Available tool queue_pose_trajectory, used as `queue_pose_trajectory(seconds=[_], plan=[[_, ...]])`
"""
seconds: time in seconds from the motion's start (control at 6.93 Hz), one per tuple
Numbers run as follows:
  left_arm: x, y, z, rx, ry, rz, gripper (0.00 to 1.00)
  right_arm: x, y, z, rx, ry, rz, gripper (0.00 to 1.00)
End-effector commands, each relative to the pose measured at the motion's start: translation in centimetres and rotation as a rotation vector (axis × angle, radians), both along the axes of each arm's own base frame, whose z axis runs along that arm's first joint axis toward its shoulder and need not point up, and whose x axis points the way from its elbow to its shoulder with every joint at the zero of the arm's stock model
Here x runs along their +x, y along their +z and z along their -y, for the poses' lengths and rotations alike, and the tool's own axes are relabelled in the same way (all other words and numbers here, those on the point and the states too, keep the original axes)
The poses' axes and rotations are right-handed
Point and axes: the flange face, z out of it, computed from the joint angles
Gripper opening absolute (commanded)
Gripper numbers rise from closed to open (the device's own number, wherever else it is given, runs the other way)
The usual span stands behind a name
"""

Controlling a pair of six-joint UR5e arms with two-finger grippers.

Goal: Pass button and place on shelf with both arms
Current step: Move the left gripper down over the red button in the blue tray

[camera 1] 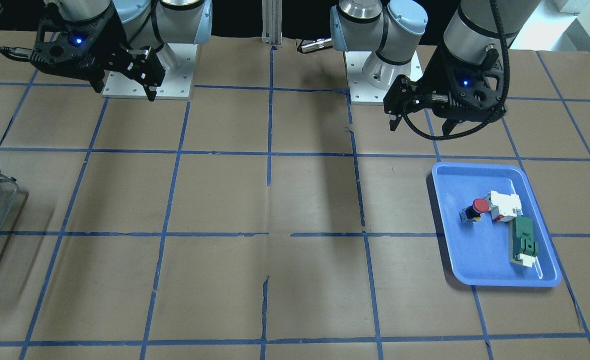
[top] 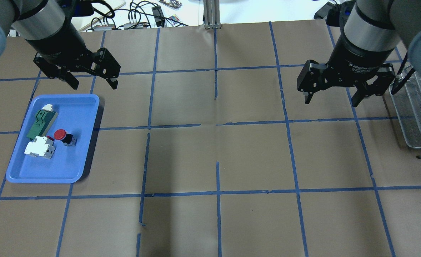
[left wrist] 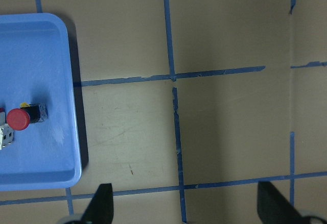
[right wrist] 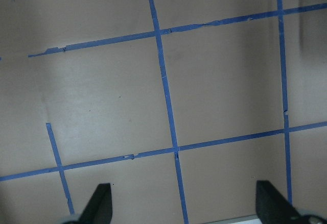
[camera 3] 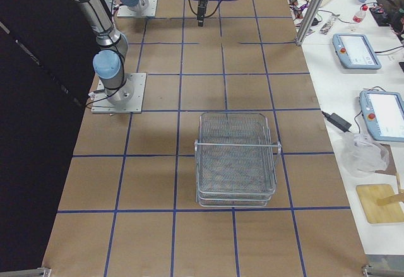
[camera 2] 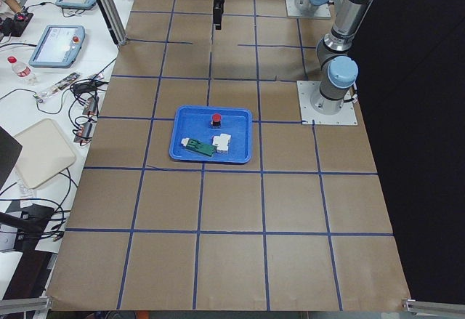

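The button, with its red cap and black body, stands upright in the blue tray. It also shows in the overhead view and the left wrist view. The wire-mesh shelf stands at the table's right end; it also shows in the exterior right view. My left gripper hangs open and empty above the table, just beyond the tray's far right corner. My right gripper hangs open and empty, just left of the shelf.
In the tray a white block with red marks lies near the button, and a green flat part lies beyond it. Brown paper with blue tape lines covers the table. Cables and tablets lie past the far edge.
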Motion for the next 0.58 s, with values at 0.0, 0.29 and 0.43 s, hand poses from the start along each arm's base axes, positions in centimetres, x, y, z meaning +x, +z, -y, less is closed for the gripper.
queue_pose_trajectory(seconds=[0.0, 0.29, 0.43], plan=[[0.3, 0.8, -0.7, -0.012, -0.006, 0.001, 1.0, 0.0, 0.0, -0.1, 0.0, 0.001, 0.002, 1.0], [6.7, -1.4, 1.1, 0.048, 0.093, 0.019, 1.0, 0.0, 0.0, -0.1, 0.0, 0.0, 0.001, 1.0], [11.4, -4.0, 1.8, 0.091, 0.044, -0.008, 1.0, 0.0, 0.0, -0.1, -0.002, 0.0, 0.004, 1.0]])
